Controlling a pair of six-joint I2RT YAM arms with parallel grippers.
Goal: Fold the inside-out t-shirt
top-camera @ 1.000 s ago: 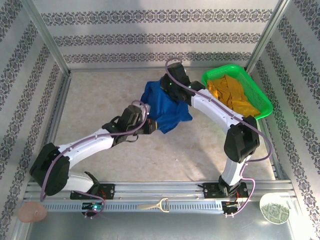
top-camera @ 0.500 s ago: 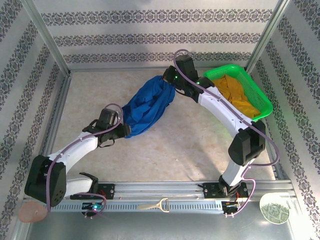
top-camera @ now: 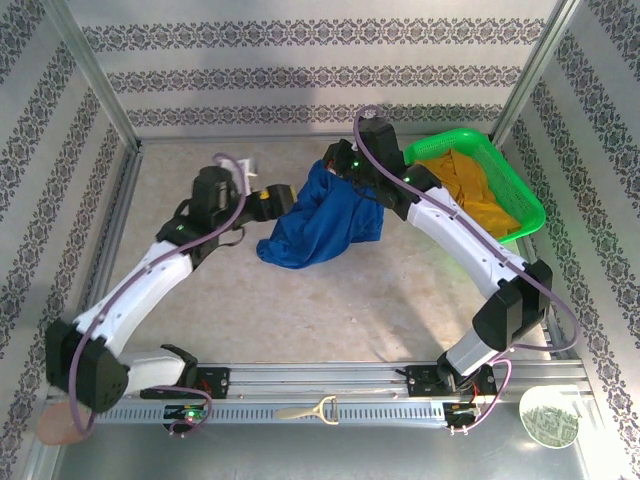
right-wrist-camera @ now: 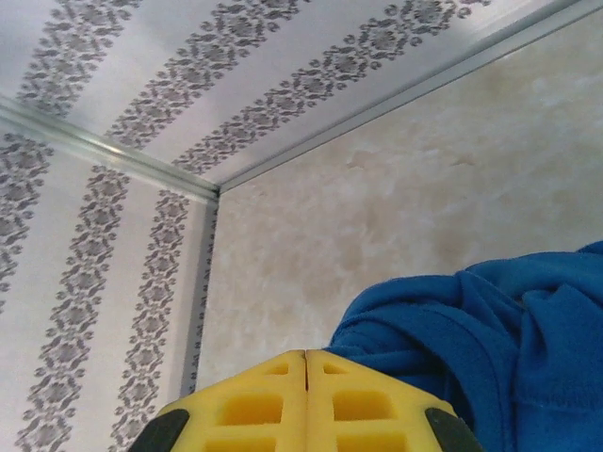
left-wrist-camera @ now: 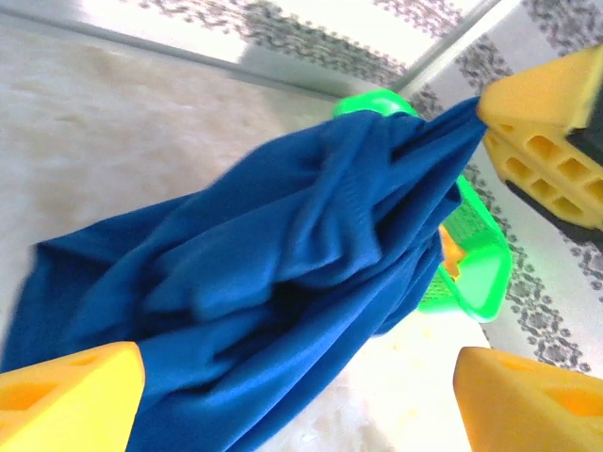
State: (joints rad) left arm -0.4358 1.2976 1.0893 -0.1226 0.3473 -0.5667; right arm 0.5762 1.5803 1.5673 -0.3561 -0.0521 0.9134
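**T-shirt bunched beside basket: one corner pinched, other hand spread**

- Location: the inside-out t-shirt [top-camera: 325, 225] is a crumpled blue heap just beside the green basket [top-camera: 535, 205], on the side facing mid-tabletop [top-camera: 380, 290]. The end nearest the basket is raised; the far end looks to rest on the surface.
- Right hand [right-wrist-camera: 306, 367]: pads pressed together. The left wrist view shows them pinching a corner of the shirt, on the basket side.
- Left hand [left-wrist-camera: 300, 377]: fingers spread wide and gripping nothing. It sits beyond the shirt from the basket, with cloth draped just in front of it.
- Handling (judgement): light, limp knit with no stiffness. It sags and folds on itself and will probably slide out of a shallow pinch. Grab a hem or shoulder seam edge, a single layer if possible, well apart from the pinched corner so it can be pulled flat.
- Not resolvable: collar, sleeves and hem are lost in the folds, and no print is visible, so I can't tell which face is out. The exact pinch spot is hidden behind the right pads. The left wrist view is blurred at the cloth's near end.
- The mustard garment [top-camera: 465, 190] lies in the basket, apart from the shirt.
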